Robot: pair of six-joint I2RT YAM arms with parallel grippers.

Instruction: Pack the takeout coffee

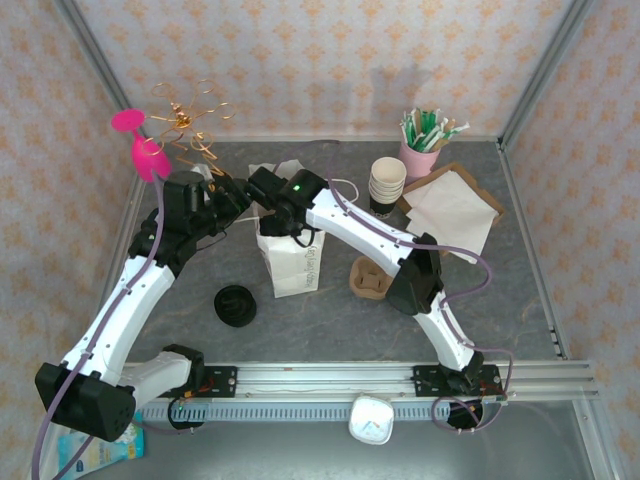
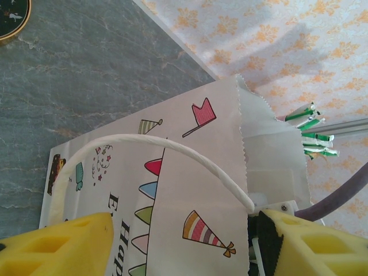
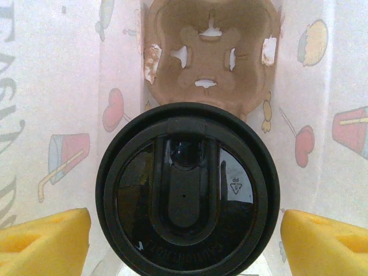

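- Black-lidded takeout coffee [image 3: 187,190] sits centre frame, inside the white paper bag [image 3: 63,69].
- Right hand [image 3: 185,240] spread, flanking the lid without touching; best raised straight up, clear of the walls.
- Left hand [image 2: 184,247] spread astride the bag's wall, lower frame.

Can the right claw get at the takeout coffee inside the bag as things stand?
Likely yes: the right claw sits open inside the white bag, a finger on each side of the lidded takeout coffee, with nothing between them and it.

takeout coffee lid [image 3: 187,190]: "PP" beside recycling triangle | paper bag [image 2: 190,184]: "Hap", cut off
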